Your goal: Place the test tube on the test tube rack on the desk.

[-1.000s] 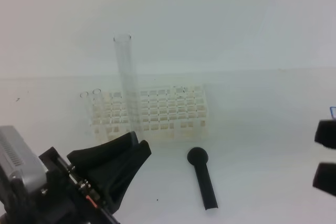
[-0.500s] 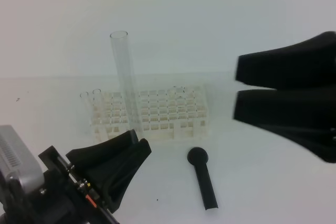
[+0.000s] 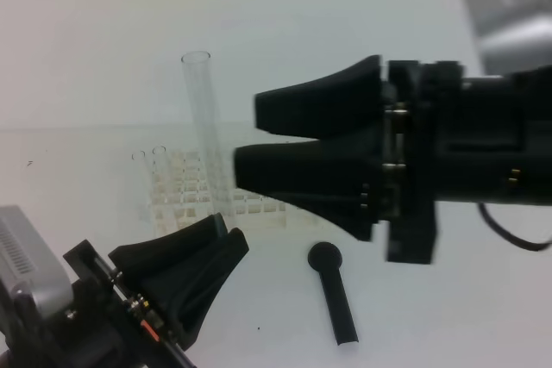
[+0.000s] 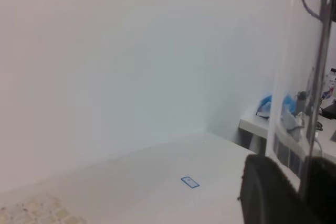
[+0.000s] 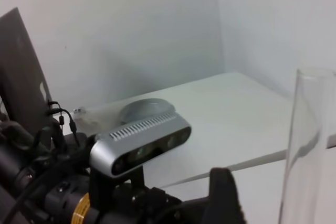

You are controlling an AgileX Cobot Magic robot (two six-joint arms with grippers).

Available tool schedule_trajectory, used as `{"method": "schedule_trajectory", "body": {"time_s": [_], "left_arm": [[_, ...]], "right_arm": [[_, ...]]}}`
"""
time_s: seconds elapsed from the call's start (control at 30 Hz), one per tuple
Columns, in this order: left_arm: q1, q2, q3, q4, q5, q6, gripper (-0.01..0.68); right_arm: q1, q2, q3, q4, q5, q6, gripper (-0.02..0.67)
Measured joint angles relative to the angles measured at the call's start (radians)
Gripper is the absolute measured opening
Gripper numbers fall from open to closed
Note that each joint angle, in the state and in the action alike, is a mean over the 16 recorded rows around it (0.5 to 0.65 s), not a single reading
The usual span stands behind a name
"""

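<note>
My left gripper (image 3: 226,239) pinched the clear glass test tube (image 3: 207,127) upright, near the white grid rack (image 3: 185,191); my matte black right gripper (image 3: 250,137) gaped wide beside it.

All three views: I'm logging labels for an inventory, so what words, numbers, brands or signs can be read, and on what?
No text can be read in any view.
Small blue-edged rectangle on the desk: too small and blurred to read.
Test tube, test tube rack, black stick: no markings visible.
</note>
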Motion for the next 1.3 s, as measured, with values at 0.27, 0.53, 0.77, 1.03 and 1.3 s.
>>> {"method": "schedule_trajectory", "body": {"time_s": [0.27, 0.53, 0.77, 1.03, 1.3], "left_arm": [[0.0, 0.0, 0.0, 0.0, 0.003, 0.0, 0.101], [0.0, 0.0, 0.0, 0.0, 0.006, 0.0, 0.081], [0.0, 0.0, 0.0, 0.0, 0.003, 0.0, 0.081], [0.0, 0.0, 0.0, 0.0, 0.003, 0.0, 0.108], [0.0, 0.0, 0.0, 0.0, 0.004, 0.0, 0.108]], "right_arm": [[0.034, 0.109, -0.103, 0.006, -0.006, 0.013, 0.459], [0.058, 0.168, -0.18, 0.009, -0.006, 0.033, 0.453], [0.084, 0.184, -0.204, 0.011, -0.007, 0.038, 0.423], [0.096, 0.185, -0.207, 0.011, -0.009, 0.038, 0.376], [0.096, 0.186, -0.207, 0.011, -0.019, 0.036, 0.287]]}}
